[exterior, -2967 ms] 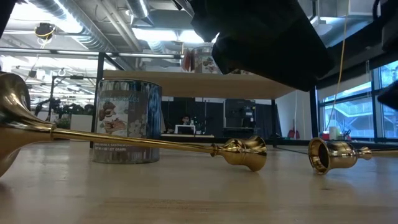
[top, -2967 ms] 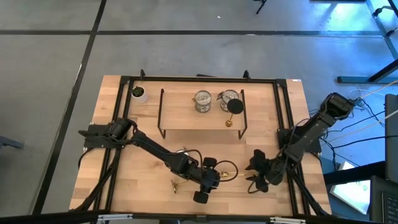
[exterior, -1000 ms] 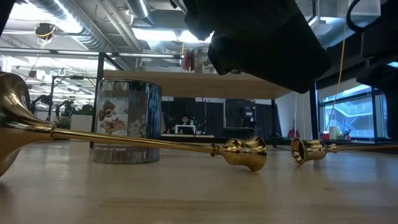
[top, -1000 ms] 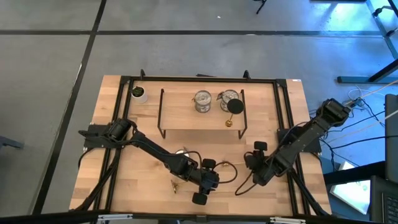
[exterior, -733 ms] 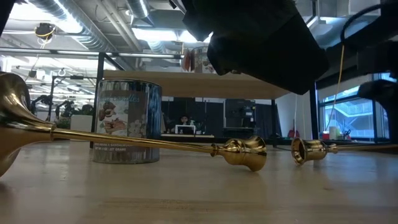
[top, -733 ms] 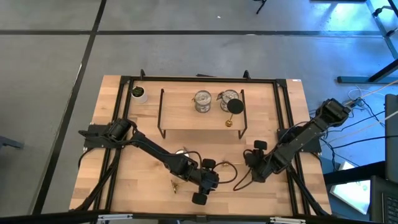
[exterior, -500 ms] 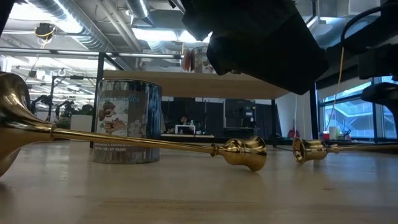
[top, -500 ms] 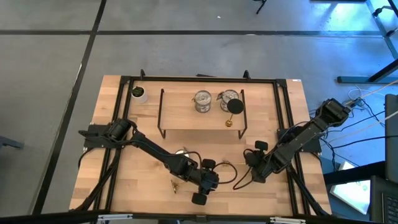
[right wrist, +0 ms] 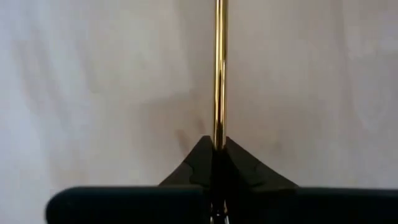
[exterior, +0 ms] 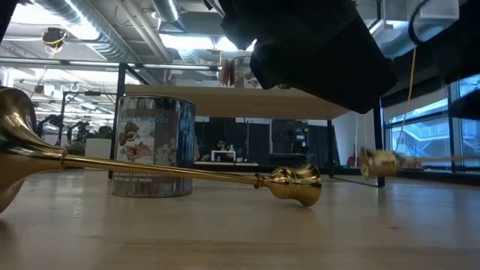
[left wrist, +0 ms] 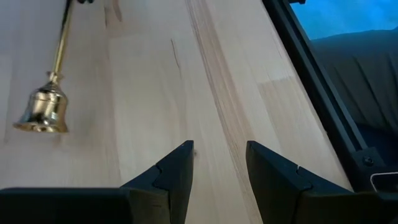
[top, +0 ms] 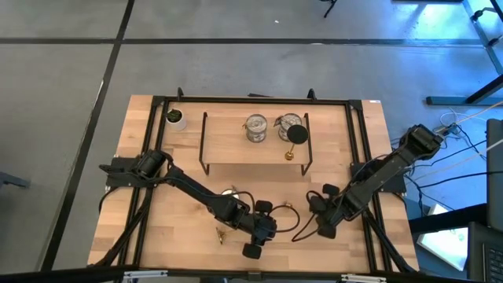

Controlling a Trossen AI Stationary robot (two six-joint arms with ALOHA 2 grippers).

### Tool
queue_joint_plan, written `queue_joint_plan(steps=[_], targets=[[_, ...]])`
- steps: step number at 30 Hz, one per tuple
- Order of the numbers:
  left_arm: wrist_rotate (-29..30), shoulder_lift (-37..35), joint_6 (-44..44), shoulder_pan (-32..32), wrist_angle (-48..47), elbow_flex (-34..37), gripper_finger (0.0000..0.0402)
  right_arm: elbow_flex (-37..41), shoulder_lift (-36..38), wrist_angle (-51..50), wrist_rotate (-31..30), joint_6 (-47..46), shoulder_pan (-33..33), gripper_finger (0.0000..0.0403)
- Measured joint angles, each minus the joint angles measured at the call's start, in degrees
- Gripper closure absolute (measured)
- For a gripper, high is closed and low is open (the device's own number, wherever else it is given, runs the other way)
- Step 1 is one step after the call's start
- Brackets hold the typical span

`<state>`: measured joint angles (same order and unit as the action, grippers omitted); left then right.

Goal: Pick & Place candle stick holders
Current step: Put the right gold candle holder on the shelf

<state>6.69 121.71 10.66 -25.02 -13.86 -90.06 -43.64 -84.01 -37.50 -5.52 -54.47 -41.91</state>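
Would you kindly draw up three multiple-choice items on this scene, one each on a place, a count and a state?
1. Where is the small white pot with the plant?
A. at a far corner of the table, on the left arm's side
B. on the black wire rack
C. between the two grippers

2. How many silvery cups stand on the rack's shelf?
A. none
B. two
C. five

3. How is the right gripper?
A. wide open above the rack
B. shut on the brass stick
C. holding the plant pot

Answers:
1 A, the high view shows the pot at that corner, outside the rack.
2 B, two round cups sit side by side.
3 B, the right wrist view shows its fingers pinched on the thin stem.
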Motion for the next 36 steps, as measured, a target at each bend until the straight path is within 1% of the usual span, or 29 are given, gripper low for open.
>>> queue_joint_plan(steps=[4,7,9,13,14,15,17,19,22,25,29,34,36], targets=[[2.6,-0.4,-1.8,-0.3,0.2,0.0,0.0258,-5.4,0.0,-2.6,1.2,1.0,0.0,0.0388],[8.1,-2.1,-4.1,-1.4,0.3,0.0,0.0258,-9.7,0.0,-6.0,1.8,-0.1,0.1,0.0388],[14.2,-3.6,-6.5,-2.8,1.1,0.0,0.0258,-12.7,0.0,-7.6,2.4,-1.6,0.4,0.0388],[31.5,-5.6,-13.9,-6.1,4.0,0.0,0.0258,-18.4,-0.5,-11.0,3.4,-5.8,1.3,0.0388],[35.0,-5.8,-16.0,-6.9,4.4,0.0,0.0258,-19.8,-1.0,-12.4,4.1,-6.6,1.6,0.0388],[37.2,-5.8,-17.9,-7.5,5.7,0.0,0.0258,-21.2,-1.5,-14.3,4.5,-6.8,1.9,0.0388],[39.4,-5.8,-21.4,-8.3,7.6,0.0,0.0258,-24.1,-2.9,-17.2,4.6,-6.8,2.8,0.0388],[39.9,-5.8,-24.3,-8.6,9.3,0.0,0.0258,-26.7,-4.6,-19.1,4.7,-6.3,3.8,0.0388],[40.8,-5.9,-26.4,-8.4,9.5,0.0,0.0258,-30.1,-7.5,-21.3,4.7,-4.2,5.6,0.0388],[46.4,-5.8,-30.6,-8.2,9.4,0.0,0.0258,-33.8,-10.3,-22.4,4.4,-0.6,7.6,0.0388],[53.2,-5.8,-35.8,-8.2,9.1,0.0,0.0258,-39.3,-13.7,-23.7,0.6,4.4,9.4,0.0388],[57.5,-5.8,-37.2,-8.6,7.2,0.0,0.0258,-46.2,-15.0,-27.5,-10.0,7.3,9.6,0.0388],[59.6,-5.6,-37.3,-8.6,6.2,0.0,0.0258,-48.0,-15.0,-28.2,-13.0,7.4,9.6,0.0388]])
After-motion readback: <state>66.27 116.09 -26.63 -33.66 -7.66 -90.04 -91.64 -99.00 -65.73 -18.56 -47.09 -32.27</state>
